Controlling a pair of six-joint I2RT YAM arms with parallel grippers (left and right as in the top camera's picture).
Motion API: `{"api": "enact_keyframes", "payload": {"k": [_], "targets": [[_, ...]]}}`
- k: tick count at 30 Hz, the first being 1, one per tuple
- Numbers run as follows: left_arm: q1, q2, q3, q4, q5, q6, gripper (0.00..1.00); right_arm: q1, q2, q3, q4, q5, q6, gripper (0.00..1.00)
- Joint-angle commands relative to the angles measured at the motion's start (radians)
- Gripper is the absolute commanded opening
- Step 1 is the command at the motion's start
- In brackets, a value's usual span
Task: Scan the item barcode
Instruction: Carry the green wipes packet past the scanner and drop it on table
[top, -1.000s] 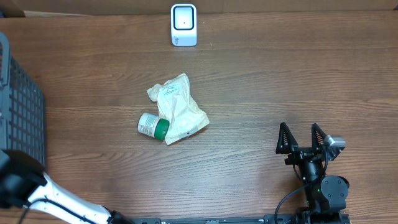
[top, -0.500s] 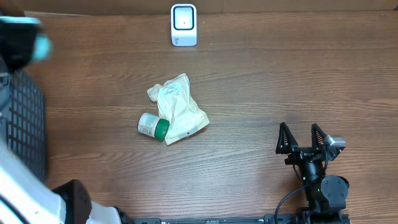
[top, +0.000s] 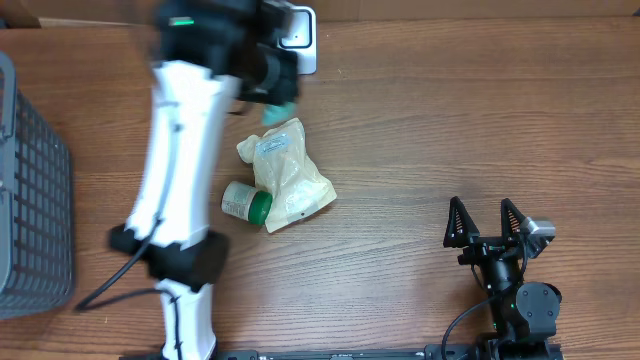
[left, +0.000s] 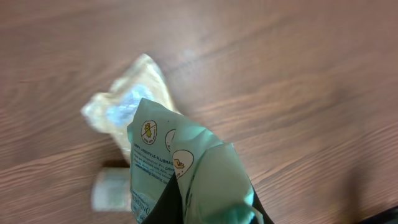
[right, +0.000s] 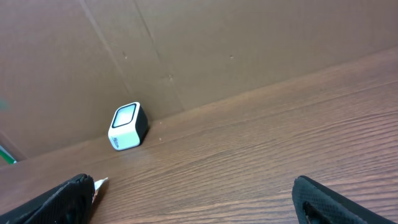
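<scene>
My left gripper (left: 211, 213) is shut on a pale green printed pouch (left: 186, 158), whose top pokes up between the black fingers. In the overhead view the left arm reaches across the table's back. There the left gripper (top: 272, 92) holds the green pouch (top: 277, 112) just in front of the white barcode scanner (top: 305, 42), which the arm partly hides. The scanner (right: 127, 126) also shows in the right wrist view, against the brown back wall. My right gripper (top: 487, 222) rests at the front right, open and holding nothing.
A cream pouch (top: 287, 175) lies mid-table with a small white bottle with a green cap (top: 246, 203) against its left side. Both appear below the held pouch in the left wrist view: cream pouch (left: 121, 106), bottle (left: 112, 190). A dark mesh basket (top: 30, 200) stands at the left edge.
The left arm has swung from the basket at the left edge to the back of the table, carrying the green pouch up to the scanner. The right arm has not moved.
</scene>
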Motion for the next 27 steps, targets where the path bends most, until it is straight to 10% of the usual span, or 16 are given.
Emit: {"api": "enact_keyframes", "payload": {"k": [1, 9, 10, 13, 27], "targets": [[-0.117, 0.137, 0.001, -0.003, -0.135, -0.034, 0.04, 0.006, -0.008, -0.011, 0.007, -0.002, -0.004, 1.00], [-0.245, 0.350, 0.001, 0.007, -0.189, -0.113, 0.09, 0.006, -0.008, -0.011, 0.007, -0.002, -0.004, 1.00], [-0.249, 0.357, 0.001, 0.012, -0.189, -0.118, 0.18, 0.006, -0.008, -0.011, 0.007, -0.002, -0.004, 1.00], [-0.250, 0.356, 0.004, 0.029, -0.197, -0.151, 1.00, 0.006, -0.008, -0.011, 0.007, -0.001, -0.004, 1.00], [0.022, 0.068, 0.250, -0.003, -0.188, -0.156, 1.00, 0.006, -0.008, -0.011, 0.007, -0.001, -0.004, 1.00]]}}
